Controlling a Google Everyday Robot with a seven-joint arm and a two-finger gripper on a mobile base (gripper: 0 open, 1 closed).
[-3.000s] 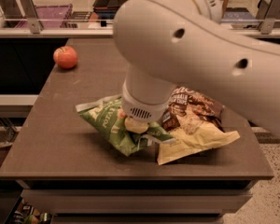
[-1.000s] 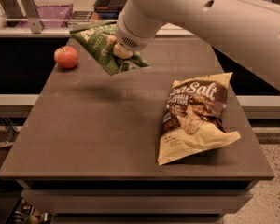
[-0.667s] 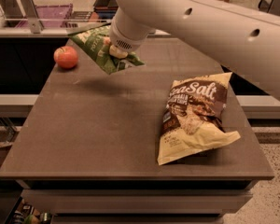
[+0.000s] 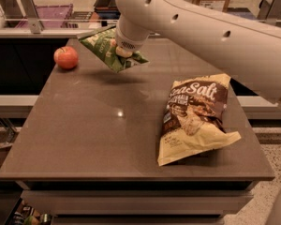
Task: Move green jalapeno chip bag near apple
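Above far-left part of table (image 4: 107, 125): gripper (image 4: 122, 51) clamped tight on green jalapeno chip bag (image 4: 102, 47), held off surface, near apple (image 4: 66, 57). Seemingly lifted and carried most of way. Left to do: lower beside apple, release.

Your brown table (image 4: 98, 125), two things on it.
You see the apple (image 4: 66, 57) at its far left and the Sea Salt chip bag (image 4: 194, 118) lying at the right; the gripper (image 4: 122, 50) grips the green jalapeno chip bag (image 4: 103, 47) above the far side.
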